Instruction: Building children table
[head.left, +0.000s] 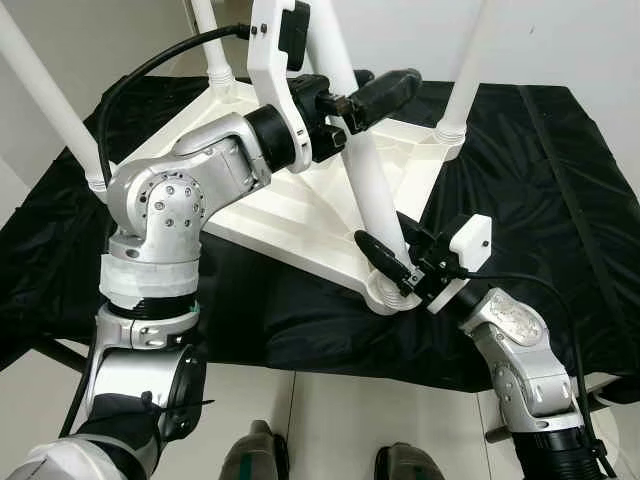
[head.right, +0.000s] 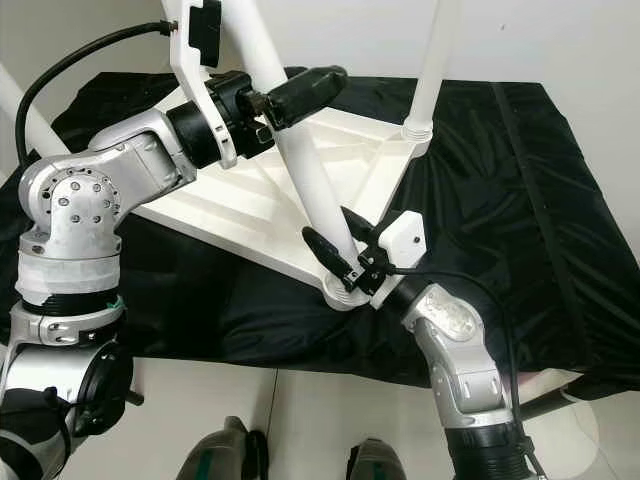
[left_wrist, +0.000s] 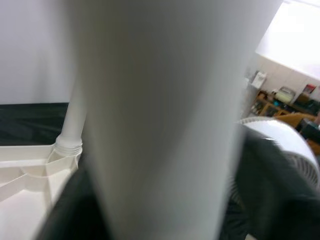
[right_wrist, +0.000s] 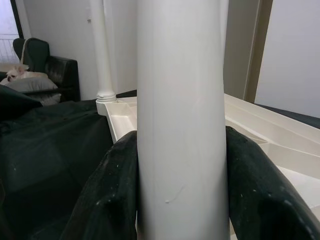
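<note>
A white children's table top (head.left: 290, 205) lies upside down on a black cloth, with white legs standing up from its corners. The nearest white leg (head.left: 365, 170) rises from the front corner socket (head.left: 385, 295). My left gripper (head.left: 355, 100) is shut on this leg high up, its fingers (left_wrist: 270, 190) on both sides of it. My right gripper (head.left: 395, 255) is shut on the same leg just above the socket, with the black fingers (right_wrist: 260, 195) pressed against the tube (right_wrist: 182, 120).
Other white legs stand at the far right corner (head.left: 465, 70), the far corner (head.left: 210, 40) and the left corner (head.left: 50, 100). The black cloth (head.left: 540, 180) covers a low platform. My feet (head.left: 260, 455) stand on pale tiled floor below its front edge.
</note>
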